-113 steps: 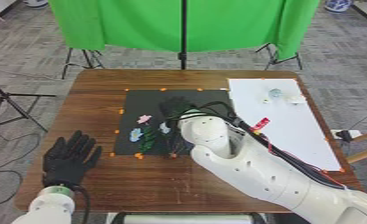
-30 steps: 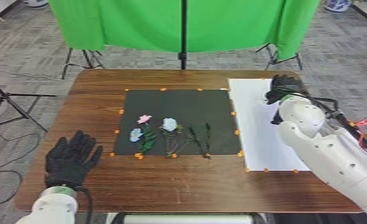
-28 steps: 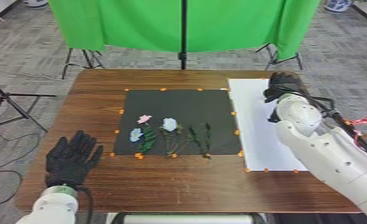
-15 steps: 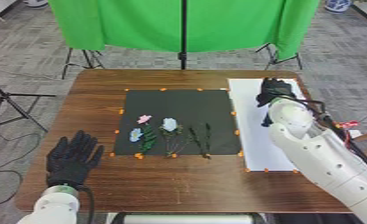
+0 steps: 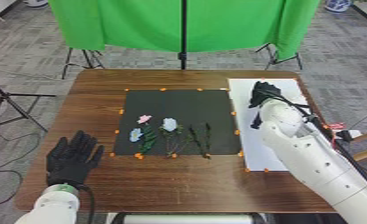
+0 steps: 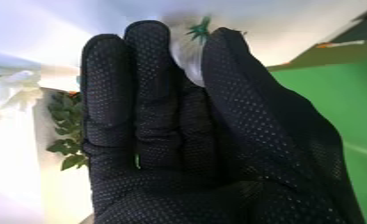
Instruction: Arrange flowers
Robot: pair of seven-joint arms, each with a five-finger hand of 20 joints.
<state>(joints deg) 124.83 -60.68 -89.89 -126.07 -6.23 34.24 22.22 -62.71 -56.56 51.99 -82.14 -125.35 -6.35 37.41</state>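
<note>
Petals (image 6: 186,52) are partly hidden behind the right hand (image 5: 263,91), loosely parted over the white sheet (image 5: 258,159); contact is unclear. Left of that sheet, the left hand (image 5: 69,162) lies wide.

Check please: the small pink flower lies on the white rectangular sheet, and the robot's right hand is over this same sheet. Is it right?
No: the head view shows the small pink flower lying on the black rectangular mat; the robot's right hand is over the white sheet.
</note>
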